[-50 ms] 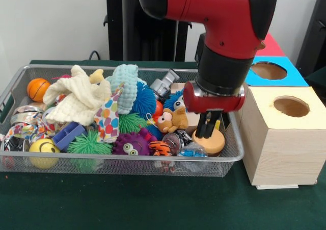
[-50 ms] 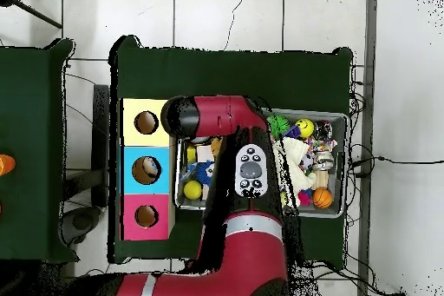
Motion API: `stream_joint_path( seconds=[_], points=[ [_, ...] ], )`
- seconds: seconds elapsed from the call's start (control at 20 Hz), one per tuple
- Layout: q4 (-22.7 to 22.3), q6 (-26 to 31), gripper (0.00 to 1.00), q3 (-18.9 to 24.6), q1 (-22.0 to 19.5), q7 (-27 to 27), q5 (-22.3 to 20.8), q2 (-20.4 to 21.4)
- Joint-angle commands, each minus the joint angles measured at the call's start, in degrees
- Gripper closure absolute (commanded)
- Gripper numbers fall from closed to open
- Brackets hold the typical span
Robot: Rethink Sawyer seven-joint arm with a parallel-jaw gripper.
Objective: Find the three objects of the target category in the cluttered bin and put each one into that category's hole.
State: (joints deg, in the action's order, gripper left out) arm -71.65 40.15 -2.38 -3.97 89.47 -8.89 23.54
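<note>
A wire mesh bin [image 1: 127,161] holds a heap of toys: an orange basketball [image 1: 37,88], a yellow smiley ball [image 1: 44,149], a green spiky ball [image 1: 89,143], a purple spiky monster [image 1: 131,144] and a small brown monkey plush [image 1: 173,120]. My gripper [image 1: 209,133] reaches down into the bin's right end, shut, its tips at the top of a round tan disc [image 1: 213,143]. I see nothing held between them. In the overhead view the red arm [image 2: 251,171] covers the gripper and the bin's left part.
Three boxes with round holes stand beside the bin: tan wood [image 1: 277,148], blue [image 1: 295,78] and red [image 1: 272,47]. From above they read yellow [image 2: 130,110], blue [image 2: 130,158] and pink [image 2: 130,227]. A cream cloth toy [image 1: 76,97] lies over the bin's left half.
</note>
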Motion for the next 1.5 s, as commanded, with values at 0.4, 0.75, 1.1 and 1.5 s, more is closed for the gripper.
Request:
stream_joint_path(
  seconds=[0.4,0.75,1.1,1.5],
  points=[
    [-9.8,-0.4,1.00,1.3,-1.5,8.4,0.4,1.6],
    [-10.3,-2.6,0.00,1.4,-1.6,7.8,-0.4,1.7],
    [-9.4,-1.2,0.00,1.6,-1.8,7.5,-0.1,0.5],
    [-7.0,-9.5,0.00,2.2,-3.6,6.2,-2.7,-5.2]
  ],
)
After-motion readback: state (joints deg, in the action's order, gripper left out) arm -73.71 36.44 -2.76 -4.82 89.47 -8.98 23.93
